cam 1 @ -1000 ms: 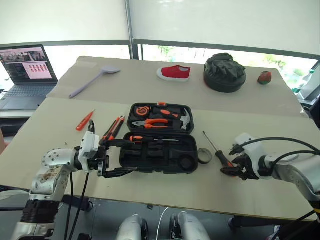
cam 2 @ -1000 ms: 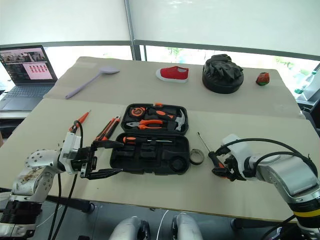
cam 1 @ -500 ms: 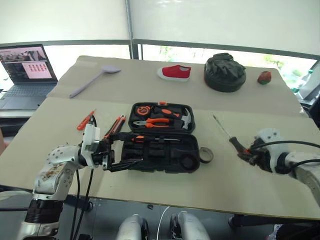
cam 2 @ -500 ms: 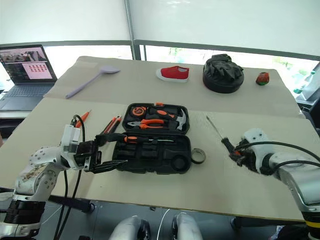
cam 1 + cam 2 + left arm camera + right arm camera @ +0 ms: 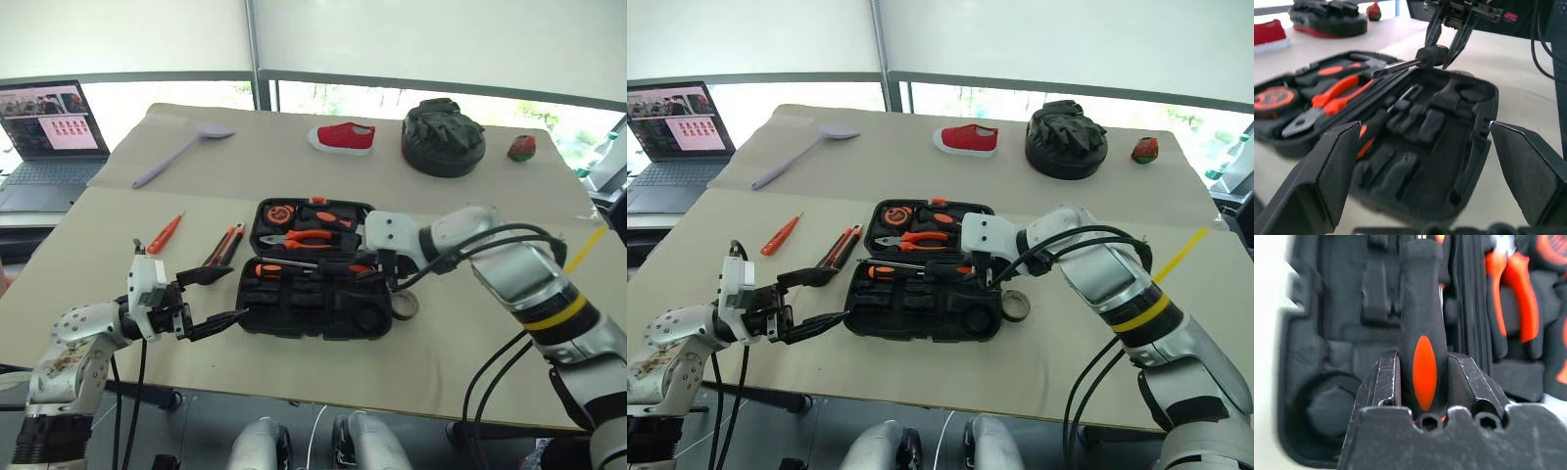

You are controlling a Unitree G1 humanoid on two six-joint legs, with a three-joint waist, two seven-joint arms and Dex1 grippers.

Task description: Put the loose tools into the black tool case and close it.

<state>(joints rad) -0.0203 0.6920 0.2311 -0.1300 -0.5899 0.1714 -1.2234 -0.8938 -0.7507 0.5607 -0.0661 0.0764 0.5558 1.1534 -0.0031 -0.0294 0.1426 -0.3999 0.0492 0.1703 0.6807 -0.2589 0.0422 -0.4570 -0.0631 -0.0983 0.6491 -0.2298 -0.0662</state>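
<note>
The black tool case [image 5: 313, 329] lies open in the middle of the near table. My right gripper [image 5: 388, 266] hangs over the case's right part, shut on a screwdriver with a black and orange handle [image 5: 1422, 350]; its shaft [image 5: 1399, 65] points across the case. Another orange-handled screwdriver [image 5: 880, 271] lies in the case's near half. Left of the case, an orange screwdriver [image 5: 165, 233] and the utility knife [image 5: 223, 245] lie on the table. The grey tape roll [image 5: 1016, 305] sits by the case's right edge. My left gripper [image 5: 838, 295] stands open just left of the case, holding nothing.
Pliers [image 5: 299, 238], a hammer and a tape measure sit in the case's far half. On the far table are a lilac spoon [image 5: 181, 152], a red shoe [image 5: 343, 138], a round black bag [image 5: 443, 138] and a small red object [image 5: 520, 148]. A laptop [image 5: 44, 137] stands far left.
My right gripper has swung left from the table's right side to above the case, carrying the screwdriver and rolling its wrist. My left gripper has drawn a little left, away from the case.
</note>
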